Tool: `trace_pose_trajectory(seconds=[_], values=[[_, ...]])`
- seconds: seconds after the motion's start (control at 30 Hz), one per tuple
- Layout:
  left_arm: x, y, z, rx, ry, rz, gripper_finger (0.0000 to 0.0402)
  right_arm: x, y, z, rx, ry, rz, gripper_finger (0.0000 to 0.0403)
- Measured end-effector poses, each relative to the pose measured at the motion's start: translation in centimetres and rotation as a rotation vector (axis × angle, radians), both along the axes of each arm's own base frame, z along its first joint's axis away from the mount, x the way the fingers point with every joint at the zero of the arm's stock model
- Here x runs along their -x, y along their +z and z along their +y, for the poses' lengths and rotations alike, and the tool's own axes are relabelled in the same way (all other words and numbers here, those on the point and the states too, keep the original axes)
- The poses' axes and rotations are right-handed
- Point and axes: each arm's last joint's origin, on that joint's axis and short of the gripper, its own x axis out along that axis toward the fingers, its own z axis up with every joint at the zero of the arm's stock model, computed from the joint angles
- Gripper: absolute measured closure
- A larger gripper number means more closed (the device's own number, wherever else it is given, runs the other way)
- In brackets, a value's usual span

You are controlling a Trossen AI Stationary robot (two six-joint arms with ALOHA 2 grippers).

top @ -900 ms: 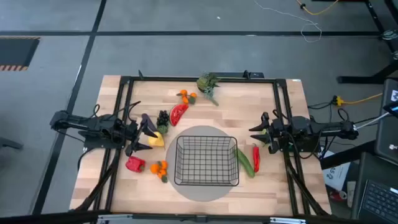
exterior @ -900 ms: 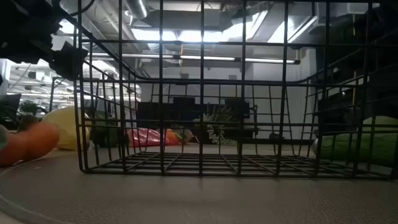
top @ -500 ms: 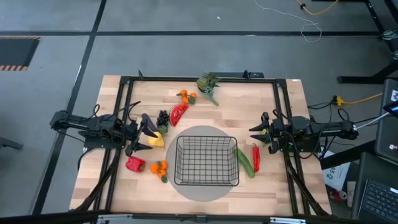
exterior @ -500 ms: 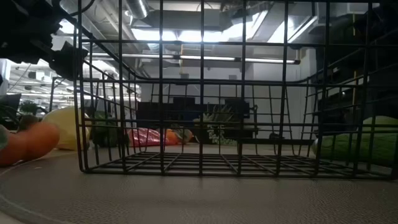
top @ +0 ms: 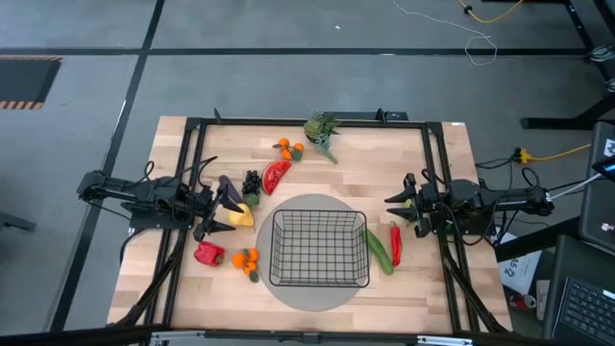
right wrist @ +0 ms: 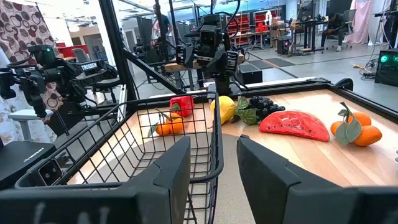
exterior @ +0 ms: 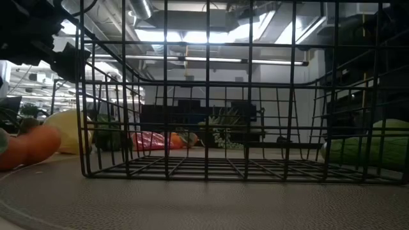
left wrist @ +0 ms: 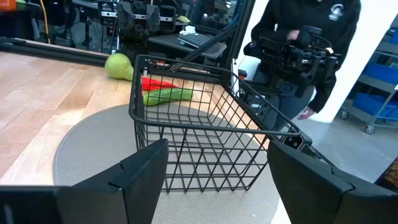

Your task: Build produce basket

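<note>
The black wire basket stands on a round grey mat at the table's middle front. It holds nothing, as the low view shows. My left gripper is open above the table, left of the basket, beside the yellow fruit and the purple eggplant. My right gripper is open, right of the basket, behind the red chili and green cucumber. The red pepper and oranges lie at front left. The grapes and watermelon slice lie behind the basket.
More oranges and a leafy green piece lie near the far edge. A green pear shows beyond the basket in the left wrist view. A black frame runs round the table. A person stands beyond the table's front side.
</note>
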Motion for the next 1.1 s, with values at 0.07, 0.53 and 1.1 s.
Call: trace_pose_trajectory(seconds=[0.07,0.53,1.1], values=[[0.0,0.0,0.0,0.000,0.000,0.000,0.0131,0.0,0.0,0.0,0.000,0.000,0.000,0.0269],[0.0,0.0,0.0,0.000,0.000,0.000,0.0131,0.0,0.0,0.0,0.000,0.000,0.000,0.0269],[0.0,0.0,0.0,0.000,0.000,0.000,0.0131,0.2,1.1,-1.0,-0.149,-0.344,-0.116,0.0269]])
